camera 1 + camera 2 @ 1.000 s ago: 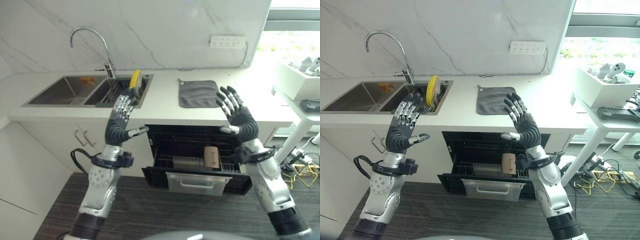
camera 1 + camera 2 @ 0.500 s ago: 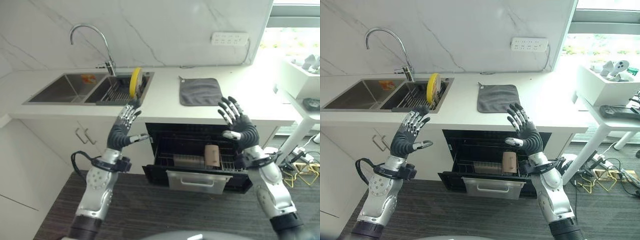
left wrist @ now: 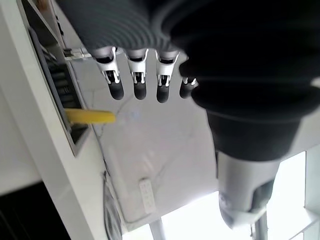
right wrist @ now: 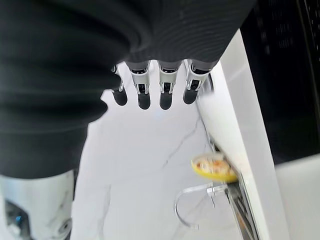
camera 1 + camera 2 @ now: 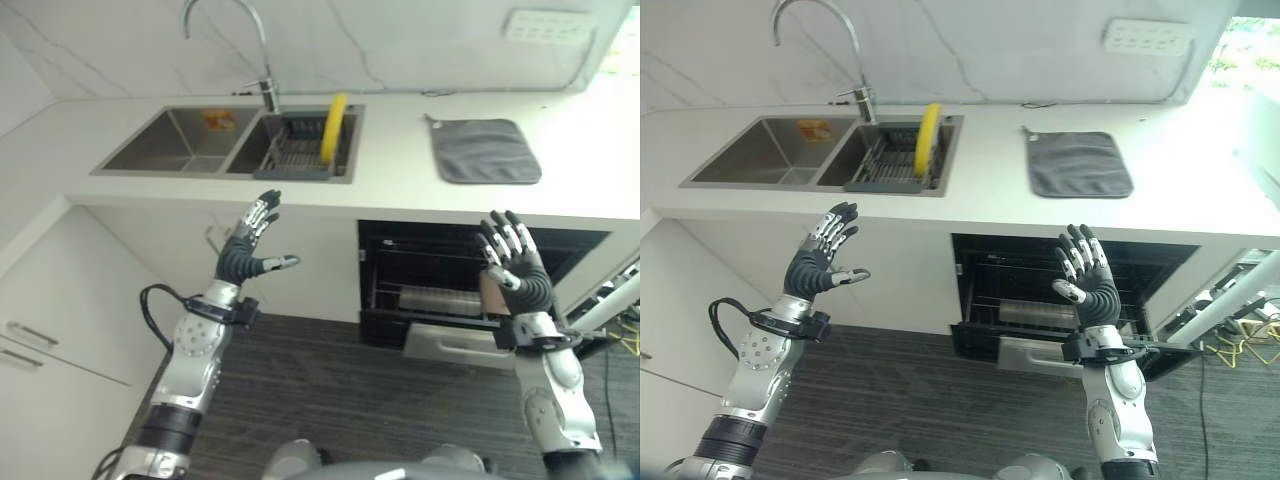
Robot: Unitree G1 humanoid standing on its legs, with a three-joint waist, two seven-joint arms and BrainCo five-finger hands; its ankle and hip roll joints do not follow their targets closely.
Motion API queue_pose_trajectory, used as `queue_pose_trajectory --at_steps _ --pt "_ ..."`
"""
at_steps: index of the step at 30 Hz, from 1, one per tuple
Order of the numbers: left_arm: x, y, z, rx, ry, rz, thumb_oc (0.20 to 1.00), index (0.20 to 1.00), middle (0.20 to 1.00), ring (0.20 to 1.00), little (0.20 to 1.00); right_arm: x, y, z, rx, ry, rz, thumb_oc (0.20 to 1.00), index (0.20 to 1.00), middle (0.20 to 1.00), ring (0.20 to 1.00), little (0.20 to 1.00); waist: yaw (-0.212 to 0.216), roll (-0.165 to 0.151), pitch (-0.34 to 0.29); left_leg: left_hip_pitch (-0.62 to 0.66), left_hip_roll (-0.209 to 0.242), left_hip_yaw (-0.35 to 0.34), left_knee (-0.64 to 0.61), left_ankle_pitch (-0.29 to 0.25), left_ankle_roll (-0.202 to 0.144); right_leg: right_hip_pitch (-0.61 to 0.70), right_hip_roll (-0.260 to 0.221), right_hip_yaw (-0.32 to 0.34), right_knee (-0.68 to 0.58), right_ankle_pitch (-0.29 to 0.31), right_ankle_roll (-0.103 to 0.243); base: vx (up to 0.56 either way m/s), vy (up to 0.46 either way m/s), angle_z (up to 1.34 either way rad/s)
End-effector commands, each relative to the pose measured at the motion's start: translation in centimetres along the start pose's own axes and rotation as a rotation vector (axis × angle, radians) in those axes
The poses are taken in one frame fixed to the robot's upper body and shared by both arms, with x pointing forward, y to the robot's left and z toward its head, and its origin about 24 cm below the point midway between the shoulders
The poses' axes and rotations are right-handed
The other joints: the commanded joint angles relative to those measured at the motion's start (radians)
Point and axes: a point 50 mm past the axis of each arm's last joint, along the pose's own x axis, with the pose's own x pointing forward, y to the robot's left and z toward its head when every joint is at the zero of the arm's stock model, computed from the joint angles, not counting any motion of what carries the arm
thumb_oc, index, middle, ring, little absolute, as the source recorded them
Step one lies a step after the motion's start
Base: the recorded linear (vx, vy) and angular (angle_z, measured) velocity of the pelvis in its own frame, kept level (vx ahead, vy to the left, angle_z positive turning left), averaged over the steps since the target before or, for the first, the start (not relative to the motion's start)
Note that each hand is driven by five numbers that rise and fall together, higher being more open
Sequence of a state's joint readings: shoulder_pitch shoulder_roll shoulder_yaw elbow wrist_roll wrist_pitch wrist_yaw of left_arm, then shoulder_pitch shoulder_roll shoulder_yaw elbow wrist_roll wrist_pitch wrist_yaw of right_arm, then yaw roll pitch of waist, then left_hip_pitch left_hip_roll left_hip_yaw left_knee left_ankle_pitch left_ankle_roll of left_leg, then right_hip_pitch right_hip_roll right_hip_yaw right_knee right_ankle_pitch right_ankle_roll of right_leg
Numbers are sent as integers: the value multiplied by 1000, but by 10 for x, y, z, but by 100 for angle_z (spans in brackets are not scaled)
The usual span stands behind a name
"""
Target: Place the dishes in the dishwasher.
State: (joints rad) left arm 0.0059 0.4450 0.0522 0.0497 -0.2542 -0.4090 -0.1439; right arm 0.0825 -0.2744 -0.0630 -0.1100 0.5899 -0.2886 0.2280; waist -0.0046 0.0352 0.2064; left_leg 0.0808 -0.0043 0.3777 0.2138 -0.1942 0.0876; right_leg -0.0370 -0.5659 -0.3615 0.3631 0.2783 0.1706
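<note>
Upright in sink rack point(image 5: 885, 165): round yellow plate point(image 5: 928, 135); both hands' fingers spread, empty.

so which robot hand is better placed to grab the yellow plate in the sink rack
Left, probably. The left robot hand is raised open on the sink side, below the yellow plate. The right robot hand is open before the dishwasher.
</note>
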Motion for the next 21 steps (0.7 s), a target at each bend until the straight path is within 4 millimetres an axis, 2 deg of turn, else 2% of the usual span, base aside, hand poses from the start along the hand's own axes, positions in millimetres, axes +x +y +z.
queue_pose_trajectory --at_steps 1,2,3,4,6,7,10,11,12,13,17,21 --pt "13 4 38 56 -181 -53 1000 1000 1000 1000 1000 24 2 38 -92 -176 108 1000 1000 1000 1000 1000 0 10 -31 101 4 -73 -188 91 -52 80 307 -8 -49 -236 -8 159 178 18" --pt "12 -1 40 53 -197 -75 1000 1000 1000 1000 1000 22 -1 40 -107 -173 105 1000 1000 1000 1000 1000 -14 -7 -32 92 -14 -83 -208 121 -52 84 416 -7 -142 -252 -39 175 95 67" --pt "12 -3 41 56 -202 -81 1000 1000 1000 1000 1000 22 -3 40 -110 -171 107 1000 1000 1000 1000 1000 -20 -17 -33 92 -24 -93 -216 126 -55 88 452 7 -197 -259 -50 293 -26 177" --pt "8 -6 41 50 -206 -91 1000 1000 1000 1000 1000 16 -11 42 -110 -163 109 1000 1000 1000 1000 1000 -55 -32 -36 108 -53 -149 -229 120 -52 61 510 100 -287 -209 -55 297 -71 194" --pt "8 -6 38 42 -195 -85 1000 1000 1000 1000 1000 16 -12 41 -101 -159 114 1000 1000 1000 1000 1000 -60 -33 -50 103 -52 -126 -223 118 -53 62 510 80 -301 -226 -69 266 -139 138" --pt "8 -8 34 35 -189 -88 1000 1000 1000 1000 1000 16 -11 40 -92 -166 107 1000 1000 1000 1000 1000 -55 -30 -57 99 -44 -111 -186 102 -66 75 508 53 -293 -247 -74 232 -165 19" --pt "7 -10 31 33 -178 -103 1000 1000 1000 1000 1000 16 -10 41 -105 -175 104 1000 1000 1000 1000 1000 -59 -33 -57 81 -47 -98 -98 61 -71 98 512 56 -289 -266 -92 258 -174 -7" --pt "8 -10 31 21 -180 -108 1000 1000 1000 1000 1000 16 -7 43 -125 -169 112 1000 1000 1000 1000 1000 -65 -31 -58 45 -58 -124 3 74 -88 92 515 73 -267 -286 -111 237 -146 20" --pt "9 -10 31 17 -179 -111 1000 1000 1000 1000 1000 16 -8 43 -126 -168 109 1000 1000 1000 1000 1000 -66 -32 -56 32 -55 -132 37 81 -94 93 515 76 -263 -293 -118 300 -127 56" --pt "8 -12 30 19 -171 -123 1000 1000 1000 1000 1000 18 -7 41 -118 -166 99 1000 1000 1000 1000 1000 -67 -33 -53 18 -34 -139 43 91 -104 100 520 91 -262 -296 -122 161 -19 64" --pt "4 -10 29 26 -158 -105 1000 1000 1000 1000 1000 22 -3 37 -111 -152 120 1000 1000 1000 1000 1000 -62 -21 -57 48 -3 -163 -98 111 -107 110 538 134 -267 -303 -116 144 88 12" --pt "-2 -4 27 31 -135 -81 1000 1000 1000 1000 1000 21 2 31 -97 -118 141 1000 1000 1000 1000 1000 -49 -10 -62 66 24 -206 -215 172 -123 141 546 176 -295 -313 -114 175 142 -38"
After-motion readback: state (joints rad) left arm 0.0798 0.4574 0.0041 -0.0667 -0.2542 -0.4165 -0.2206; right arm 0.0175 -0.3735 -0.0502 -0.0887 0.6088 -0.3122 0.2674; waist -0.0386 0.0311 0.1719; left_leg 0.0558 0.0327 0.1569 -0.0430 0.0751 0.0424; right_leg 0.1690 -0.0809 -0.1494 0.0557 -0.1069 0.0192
